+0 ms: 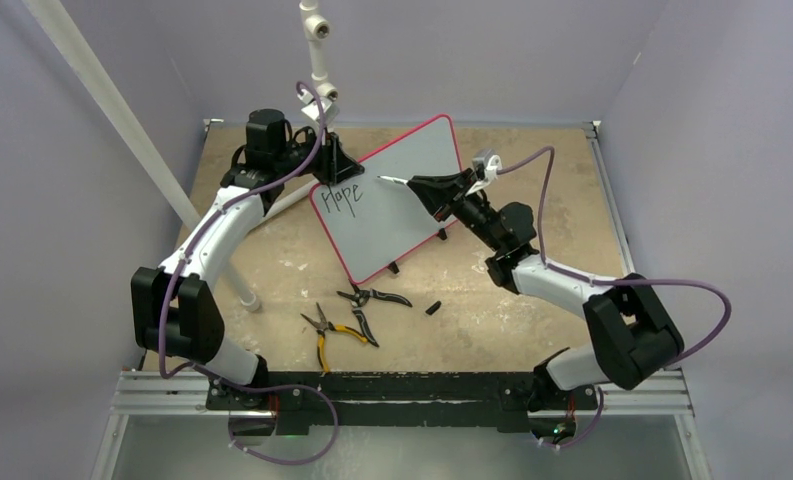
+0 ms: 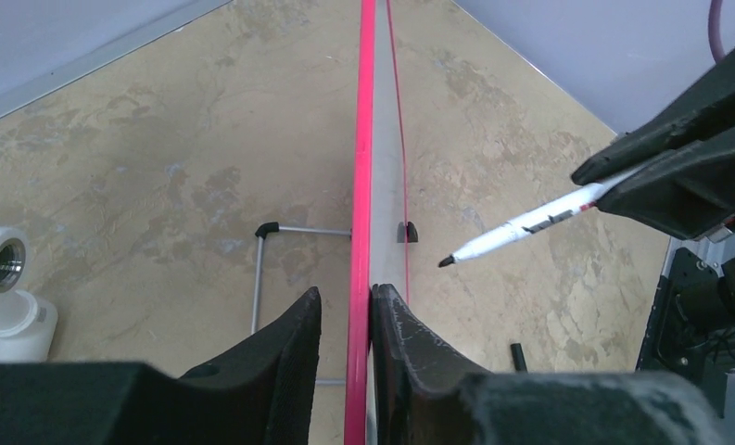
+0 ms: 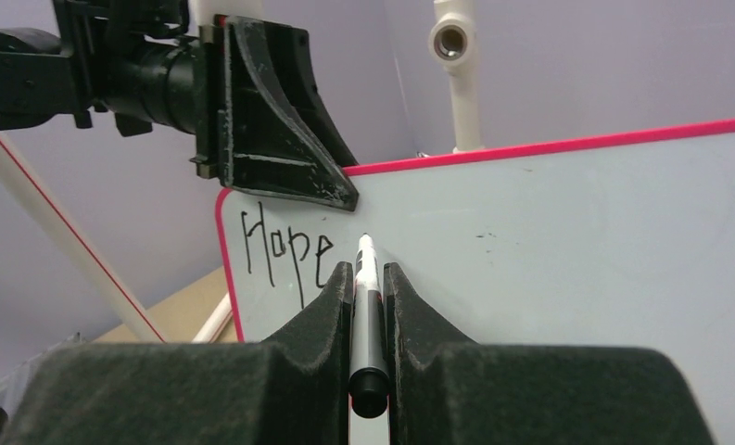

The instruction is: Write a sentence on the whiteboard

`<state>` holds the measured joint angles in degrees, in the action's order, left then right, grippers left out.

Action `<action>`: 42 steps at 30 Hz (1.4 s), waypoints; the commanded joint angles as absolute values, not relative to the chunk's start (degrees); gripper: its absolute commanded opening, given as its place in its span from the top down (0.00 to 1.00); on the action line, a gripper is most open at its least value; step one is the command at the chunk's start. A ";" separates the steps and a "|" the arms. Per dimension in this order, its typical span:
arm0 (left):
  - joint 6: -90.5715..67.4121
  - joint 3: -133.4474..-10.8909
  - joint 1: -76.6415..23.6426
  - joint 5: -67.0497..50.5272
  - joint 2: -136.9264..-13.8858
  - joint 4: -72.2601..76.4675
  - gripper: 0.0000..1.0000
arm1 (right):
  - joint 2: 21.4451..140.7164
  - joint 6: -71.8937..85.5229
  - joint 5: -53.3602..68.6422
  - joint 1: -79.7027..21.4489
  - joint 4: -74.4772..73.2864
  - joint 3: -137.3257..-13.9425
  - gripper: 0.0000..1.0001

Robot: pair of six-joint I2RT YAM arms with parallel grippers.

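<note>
1. While the yellow pliers (image 1: 324, 330), the black pliers (image 1: 372, 297) and a small black cap (image 1: 433, 308) lie on the table (image 1: 532, 330) just in front of the board, they are well apart from the writing.
2. Further in, the right gripper (image 3: 368, 269) is clenched on the marker (image 3: 367, 306), whose tip points at the board just right of the written word.
3. The whiteboard (image 1: 412, 210) stands tilted on its small feet in the far middle of the table. Of the sentence (image 3: 285, 246) only "Hope" is there, in the upper left corner.
4. At the back, the left gripper (image 2: 347, 295) grasps the top edge of the board, one finger on each side, near that corner.
5. In my judgement the next word is in hand. It is good to press the tip lightly, to begin with a clear space after "Hope", and to hold the board firmly so it does not rock.
6. The left wrist view looks along the edge of the board and seems to show a gap between tip and surface. The right wrist view hides this gap but shows the letters well. Only the top view shows the tools.
</note>
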<state>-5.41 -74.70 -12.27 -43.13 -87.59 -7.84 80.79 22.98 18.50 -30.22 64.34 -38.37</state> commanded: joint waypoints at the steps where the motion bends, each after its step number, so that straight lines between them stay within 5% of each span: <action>1: -4.64 -73.62 -11.87 -41.92 -88.18 -5.61 0.78 | 82.26 23.46 17.20 -29.64 67.08 -41.59 1.00; 14: -4.63 -73.13 -11.87 -42.76 -88.07 -4.93 1.00 | 85.43 24.70 17.77 -29.01 69.61 -43.33 1.00; 42: -4.68 -73.04 -11.87 -43.29 -88.15 -4.52 1.00 | 89.91 23.71 21.34 -28.74 68.80 -44.04 1.00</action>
